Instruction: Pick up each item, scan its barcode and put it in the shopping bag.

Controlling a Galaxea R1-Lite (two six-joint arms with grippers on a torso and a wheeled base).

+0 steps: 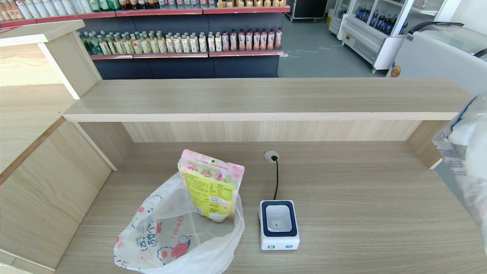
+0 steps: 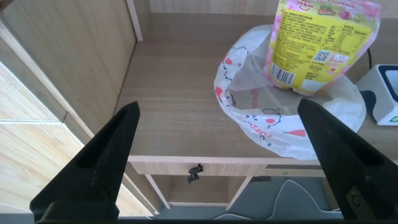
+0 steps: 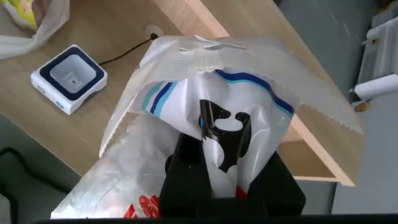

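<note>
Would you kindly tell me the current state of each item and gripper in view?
shopping bag: lying on the counter, mouth open.
snack pouch: upright, standing in the bag's mouth.
scanner: flat on the counter, cable attached.
white packet: lifted, clamped near its top edge.
left gripper: open, empty.
right gripper: shut on the white packet.

This was a shop, seen from its checkout. Beyond the wooden counter [image 1: 342, 213] ran red-edged shelves [image 1: 171, 55] lined with drink bottles [image 1: 243, 40]. A glass-fronted cooler [image 1: 374, 26] and a chest freezer [image 1: 441, 49] stood to the right. A barcode scanner [image 1: 279, 224] and a shopping bag [image 1: 171, 239] sat on the counter.
</note>
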